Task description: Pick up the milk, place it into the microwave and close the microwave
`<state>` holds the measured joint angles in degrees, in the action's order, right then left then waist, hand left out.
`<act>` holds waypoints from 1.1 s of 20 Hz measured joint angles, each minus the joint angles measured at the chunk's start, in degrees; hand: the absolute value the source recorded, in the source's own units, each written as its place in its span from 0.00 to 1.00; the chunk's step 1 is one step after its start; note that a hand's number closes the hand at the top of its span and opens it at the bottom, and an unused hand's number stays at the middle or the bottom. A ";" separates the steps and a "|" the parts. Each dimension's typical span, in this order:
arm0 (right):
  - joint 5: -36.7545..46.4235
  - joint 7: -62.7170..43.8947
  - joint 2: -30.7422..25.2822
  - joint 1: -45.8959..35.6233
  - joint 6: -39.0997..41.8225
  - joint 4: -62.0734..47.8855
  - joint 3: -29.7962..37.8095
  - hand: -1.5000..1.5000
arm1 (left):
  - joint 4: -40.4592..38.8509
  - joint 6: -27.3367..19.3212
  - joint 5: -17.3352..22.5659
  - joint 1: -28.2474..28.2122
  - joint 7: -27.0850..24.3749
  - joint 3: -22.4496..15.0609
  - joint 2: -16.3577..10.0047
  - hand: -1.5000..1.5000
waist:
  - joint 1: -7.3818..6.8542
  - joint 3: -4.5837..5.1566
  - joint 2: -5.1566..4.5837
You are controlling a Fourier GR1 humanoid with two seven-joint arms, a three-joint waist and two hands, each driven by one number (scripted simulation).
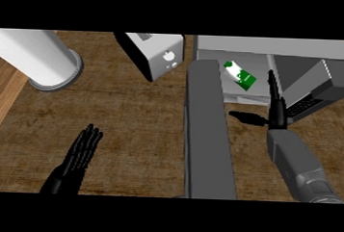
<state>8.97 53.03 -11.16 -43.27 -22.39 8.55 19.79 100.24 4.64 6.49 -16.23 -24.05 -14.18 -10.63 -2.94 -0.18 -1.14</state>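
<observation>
We are looking down at the brown wooden counter (118, 116). The grey box-shaped microwave (277, 47) is standing at the far right, its long grey door (206, 138) opening toward us. A white cylinder with a grey base (35, 55) is standing far left. The right hand (277, 112) is reaching into the opening, fingers straight, thumb out, holding nothing. The left hand (81, 151) is resting open at lower left. The green and white milk carton (239, 74) is lying inside the microwave, just left of the right fingers.
</observation>
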 measured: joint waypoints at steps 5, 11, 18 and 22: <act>-0.96 1.91 1.03 2.63 6.61 -0.02 0.20 0.00 | 0.37 -0.54 -1.03 -0.04 0.94 -1.13 0.91 0.00 | 0.90 0.04 0.40; -1.98 5.04 2.72 8.27 12.10 1.73 -0.21 0.00 | -0.98 -1.43 -2.32 2.52 1.87 -1.54 2.64 0.00 | 2.03 0.10 0.80; -5.12 7.46 4.28 15.47 22.59 6.16 0.19 0.00 | -1.42 2.22 -0.07 3.91 4.73 -2.60 2.12 1.00 | 3.23 0.16 1.19; -6.56 7.30 4.36 20.10 27.11 11.04 -0.50 0.00 | -1.69 3.81 -1.12 3.89 5.85 -3.09 0.32 1.00 | 3.65 0.20 1.40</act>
<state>2.41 60.33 -6.80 -23.17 4.72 19.60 19.29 98.55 8.46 5.36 -12.34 -18.20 -17.28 -10.31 0.70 0.02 0.26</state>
